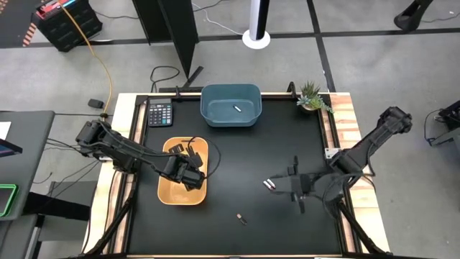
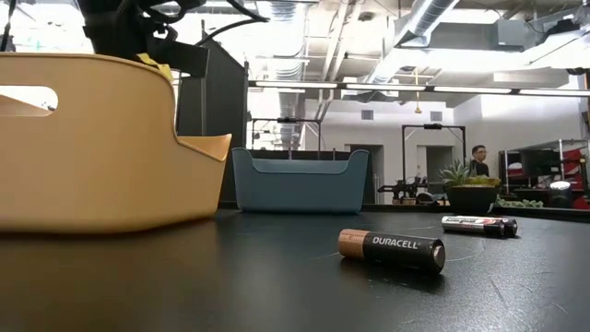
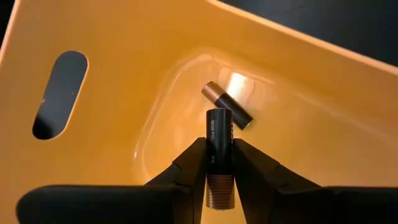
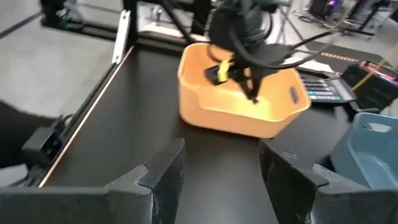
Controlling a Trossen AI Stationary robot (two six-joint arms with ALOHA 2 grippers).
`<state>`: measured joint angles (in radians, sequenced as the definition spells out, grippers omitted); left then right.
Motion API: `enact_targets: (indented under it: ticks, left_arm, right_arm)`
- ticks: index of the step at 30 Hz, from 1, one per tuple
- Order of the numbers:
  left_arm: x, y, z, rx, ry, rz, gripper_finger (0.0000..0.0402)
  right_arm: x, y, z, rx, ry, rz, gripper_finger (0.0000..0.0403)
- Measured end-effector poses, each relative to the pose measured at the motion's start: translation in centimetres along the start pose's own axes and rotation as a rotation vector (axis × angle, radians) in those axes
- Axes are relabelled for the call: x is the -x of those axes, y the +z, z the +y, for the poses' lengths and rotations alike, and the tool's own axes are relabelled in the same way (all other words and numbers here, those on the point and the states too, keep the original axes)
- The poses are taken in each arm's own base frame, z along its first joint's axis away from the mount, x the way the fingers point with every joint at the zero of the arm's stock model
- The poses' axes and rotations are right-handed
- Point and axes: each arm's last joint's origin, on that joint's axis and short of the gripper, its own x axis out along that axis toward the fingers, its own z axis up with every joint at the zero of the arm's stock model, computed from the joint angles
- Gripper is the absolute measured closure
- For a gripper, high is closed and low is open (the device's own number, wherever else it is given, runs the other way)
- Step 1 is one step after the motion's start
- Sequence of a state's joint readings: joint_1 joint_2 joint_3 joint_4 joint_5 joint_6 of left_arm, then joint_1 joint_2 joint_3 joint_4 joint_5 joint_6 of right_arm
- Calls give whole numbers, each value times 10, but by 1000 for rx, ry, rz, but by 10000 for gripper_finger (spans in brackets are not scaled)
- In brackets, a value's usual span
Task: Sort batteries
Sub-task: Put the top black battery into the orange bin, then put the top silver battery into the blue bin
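My left gripper (image 1: 188, 173) hangs over the orange tray (image 1: 167, 193) and is shut on a dark battery with a copper end (image 3: 219, 146). A second dark, copper-ended battery (image 3: 227, 106) lies on the orange tray's floor. My right gripper (image 4: 221, 165) is open and empty, low over the table's right half (image 1: 291, 187). Two batteries (image 1: 270, 185) lie on the mat just left of it; they also show in the low view (image 2: 479, 224). A lone Duracell battery (image 2: 392, 249) lies nearer the front edge (image 1: 241, 218). A whitish battery (image 1: 236, 108) lies in the blue tray (image 1: 230, 115). My left gripper pinches the dark battery between its two fingers (image 3: 189, 165), gripping the body near the copper end (image 3: 221, 186). The fingers come from above, pointing down into the orange tray, and lie along the battery. The battery is lifted clear of the tray floor, its dark end (image 3: 217, 118) sticking out past the fingertips.
A calculator (image 1: 159, 113) sits at the far left corner and a small potted plant (image 1: 313, 97) at the far right corner. The blue tray (image 2: 300, 180) stands at the far edge's middle. Bare black mat lies between the trays. A person (image 2: 477, 161) stands far behind the table.
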<state>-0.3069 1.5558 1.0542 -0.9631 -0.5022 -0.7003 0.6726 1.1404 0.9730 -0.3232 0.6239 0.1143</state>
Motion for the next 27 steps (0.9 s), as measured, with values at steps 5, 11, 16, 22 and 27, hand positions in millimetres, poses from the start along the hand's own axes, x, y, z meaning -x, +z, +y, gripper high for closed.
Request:
enact_targets:
  ticks: [5,11,16,22,27]
  left_arm:
    - [0,1,0,-19,-4,-6,289]
    - [0,1,0,-31,-6,-8,232]
    - [11,7,1,-15,-11,-14,219]
    - [33,12,-3,-68,-74,-131,227]
    - [42,27,-28,-227,-221,-340,228]
  right_arm:
    - [-13,-7,10,7,-2,44,182]
    - [-23,-11,12,-27,-22,75,182]
    - [-33,-14,12,-116,-49,93,182]
    - [-61,-37,23,-141,-100,219,182]
    - [-80,-54,29,-114,-135,301,182]
